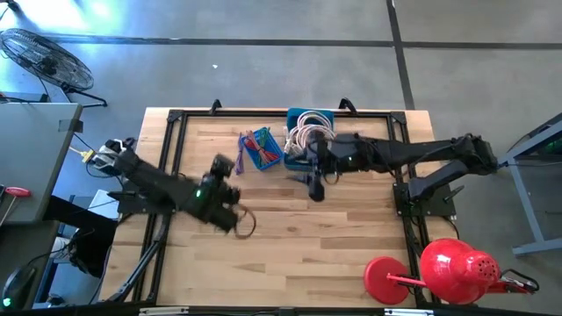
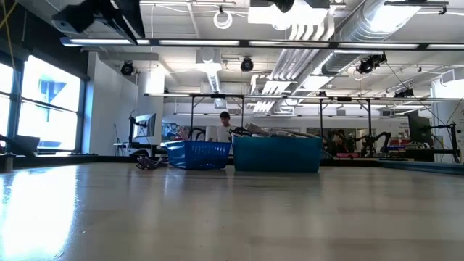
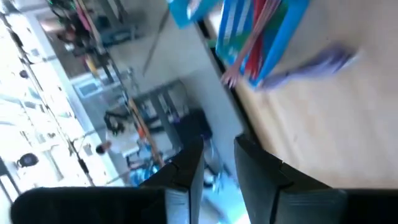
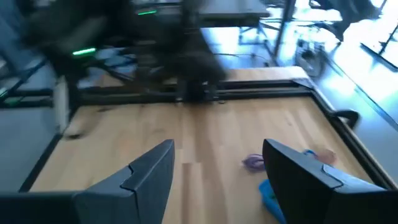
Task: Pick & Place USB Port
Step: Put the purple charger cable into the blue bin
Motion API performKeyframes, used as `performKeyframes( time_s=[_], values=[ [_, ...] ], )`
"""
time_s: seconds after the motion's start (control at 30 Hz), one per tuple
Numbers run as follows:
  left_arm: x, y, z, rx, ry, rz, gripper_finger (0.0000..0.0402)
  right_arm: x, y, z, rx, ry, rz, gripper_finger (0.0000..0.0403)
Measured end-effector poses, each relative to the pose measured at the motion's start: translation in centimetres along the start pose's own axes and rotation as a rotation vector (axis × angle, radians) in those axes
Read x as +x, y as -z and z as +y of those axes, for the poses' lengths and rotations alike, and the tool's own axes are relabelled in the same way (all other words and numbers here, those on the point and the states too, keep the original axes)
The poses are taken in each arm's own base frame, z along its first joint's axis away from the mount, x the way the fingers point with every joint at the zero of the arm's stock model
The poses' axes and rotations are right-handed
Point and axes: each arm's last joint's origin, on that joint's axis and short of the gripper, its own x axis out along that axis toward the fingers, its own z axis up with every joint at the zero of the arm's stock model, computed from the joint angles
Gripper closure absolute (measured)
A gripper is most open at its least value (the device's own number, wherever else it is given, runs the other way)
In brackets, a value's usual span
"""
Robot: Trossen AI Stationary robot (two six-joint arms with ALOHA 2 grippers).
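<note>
Two grippers above desk (image 1: 351,263): left gripper (image 3: 216,152) fingers narrowly parted, seemingly empty; purple cable (image 1: 239,142) just left of blue basket (image 1: 261,149), lengthwise front-to-back, likely nearer left; right gripper (image 4: 217,149) fingers wide, empty.

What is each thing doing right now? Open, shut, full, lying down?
Right pincer: open, empty, above the table.
Left pincer: narrow gap, nothing visibly held.
Blue basket: holds colourful cables.
Teal bin: full of pale coiled cables.
Purple cable: lying loose on the table.
</note>
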Motion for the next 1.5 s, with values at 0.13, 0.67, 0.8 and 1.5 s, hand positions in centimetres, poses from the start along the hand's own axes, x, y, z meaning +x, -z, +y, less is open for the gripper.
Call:
performKeyframes(
  time_s=[0.13,0.67,0.8,1.5],
  values=[
    [2.9,1.6,2.9,0.023,0.038,0.113,0.0317,-0.2,0.1,2.4,-0.083,-0.04,-0.001,0.0166],
    [13.4,7.7,12.2,-0.432,0.436,-0.229,0.0317,-2.0,1.0,8.5,-0.327,0.231,-0.004,0.0166],
    [16.1,8.6,12.9,-0.634,0.526,-0.305,0.0317,-2.4,1.5,9.2,-0.307,0.268,0.026,0.0166],
    [29.3,12.1,7.4,-1.167,0.887,-0.028,0.0317,-1.3,8.8,8.3,-0.259,0.412,0.212,0.0166]
  ],
)
